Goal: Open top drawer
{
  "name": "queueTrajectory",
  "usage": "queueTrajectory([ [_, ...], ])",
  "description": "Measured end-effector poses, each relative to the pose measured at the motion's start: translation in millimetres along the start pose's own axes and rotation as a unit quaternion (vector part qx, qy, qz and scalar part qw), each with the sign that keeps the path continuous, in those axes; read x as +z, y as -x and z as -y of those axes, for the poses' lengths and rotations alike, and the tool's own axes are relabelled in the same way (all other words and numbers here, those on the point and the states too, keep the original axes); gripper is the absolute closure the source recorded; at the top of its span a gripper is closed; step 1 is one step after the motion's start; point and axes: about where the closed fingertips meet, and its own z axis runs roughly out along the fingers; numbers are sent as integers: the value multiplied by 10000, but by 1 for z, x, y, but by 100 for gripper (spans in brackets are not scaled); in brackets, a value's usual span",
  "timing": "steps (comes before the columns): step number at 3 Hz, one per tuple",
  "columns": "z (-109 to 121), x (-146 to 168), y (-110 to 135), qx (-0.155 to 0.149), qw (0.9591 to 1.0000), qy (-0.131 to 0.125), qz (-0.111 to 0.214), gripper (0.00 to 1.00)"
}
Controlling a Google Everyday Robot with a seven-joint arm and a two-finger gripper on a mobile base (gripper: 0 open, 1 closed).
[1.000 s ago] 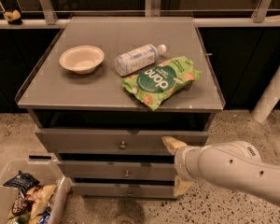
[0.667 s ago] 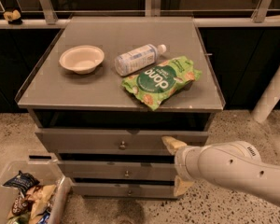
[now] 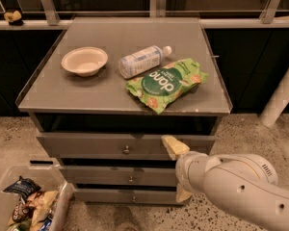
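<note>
The robot's white arm [image 3: 241, 191] reaches in from the lower right corner, its rounded, dimpled forearm angled up and leftward toward the drawer unit. At its end the gripper [image 3: 177, 170] faces the drawer fronts. The jaws stand wide open, one above the other, with nothing held between them. The upper pale-yellow finger [image 3: 172, 146] lies in front of the top drawer [image 3: 77, 145], near its upper edge and just right of the small round metal knob [image 3: 126, 150]. The lower finger [image 3: 183, 195] hangs down by the bottom of the unit. Whether the upper finger touches the panel cannot be told.

At lower left, a clear plastic bin [image 3: 62, 201] on the speckled floor [image 3: 9, 138] holds crumpled snack packets [image 3: 26, 211].

The top drawer, a wide grey panel, sits directly beneath the worktop [image 3: 53, 88], a dark gap showing above it. Two narrower grey drawers [image 3: 101, 175] are stacked below, each with its own knob.

On the grey worktop, a green snack bag [image 3: 166, 83] lies toward the front right, and a clear plastic bottle [image 3: 142, 60] rests on its side just behind it, cap pointing right. A pale, shallow bowl [image 3: 84, 60] stands to the left, apart from both.

Beyond, a pale ledge [image 3: 241, 23] runs along dark panels, with a small yellowish object [image 3: 13, 17] at its far left.
</note>
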Motion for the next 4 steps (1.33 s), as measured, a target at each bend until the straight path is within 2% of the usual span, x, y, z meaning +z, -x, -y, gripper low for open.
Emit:
queueTrajectory([
  [1,20,-21,4,-109,9996,82,-257,0],
  [2,12,-3,-21,-69,9954,732,-612,0],
  [3,6,32,-47,-171,9858,1192,-1169,0],
  [4,6,32,-47,-172,9858,1191,-1169,0],
])
